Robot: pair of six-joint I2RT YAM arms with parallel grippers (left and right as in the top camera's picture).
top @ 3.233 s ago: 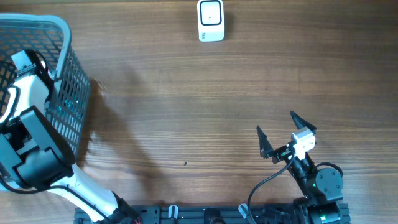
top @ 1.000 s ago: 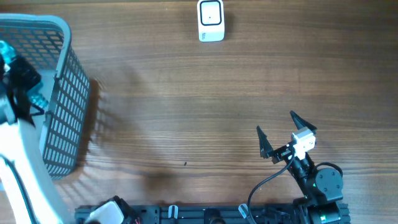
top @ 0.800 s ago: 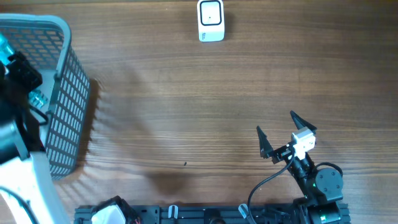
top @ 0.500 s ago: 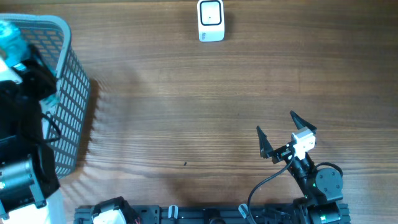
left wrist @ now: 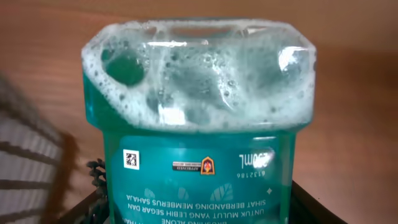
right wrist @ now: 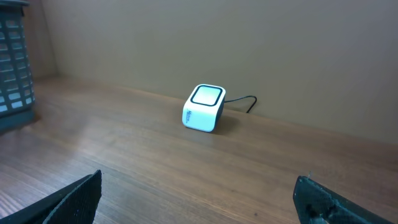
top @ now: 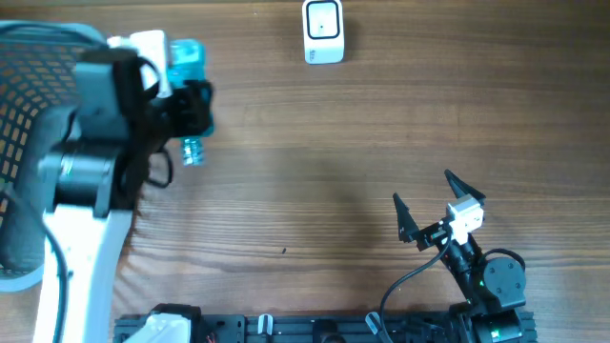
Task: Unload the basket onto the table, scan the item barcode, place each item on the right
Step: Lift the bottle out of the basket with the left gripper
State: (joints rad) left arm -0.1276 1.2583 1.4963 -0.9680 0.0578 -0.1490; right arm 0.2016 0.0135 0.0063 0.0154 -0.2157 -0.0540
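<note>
Basket [top: 21, 274]: grey mesh bin at the table's [top: 334, 143] left edge. The left arm covers most of it from above, so what lies inside cannot be told.
Bottle [top: 185, 59]: outside the basket, just right of its rim and over the bare wood. It sits left of the scanner [top: 323, 31] and well apart from it. The broad end points to the far edge and the narrow blue cap [top: 193, 152] toward the robot.
Bottle contents: teal liquid, with a thick band of white foam at the broad end.
Left pincer [top: 191, 110]: clamped across the bottle's middle, one black finger on each side.
Right pincer [top: 421, 186]: released, with the fingers spread wide and nothing between them, low over the wood near the front right.
Left wrist view only: the bottle [left wrist: 199, 124] fills the frame. Its printed label reads upside down, with a small square code at the left of the label. A dark finger [left wrist: 87, 208] edges in at each lower corner.
Right wrist view only: the scanner [right wrist: 204, 108] from the side, a white box with a dark-framed top face and a cable running off behind it. The basket's corner [right wrist: 12, 56] is at far left.
Overhead only: both arms at once.
Left arm pose: white forearm rising from the front left, with the black wrist bent rightward across the basket.
Right arm pose: folded close to its base, wrist angled up and left.
</note>
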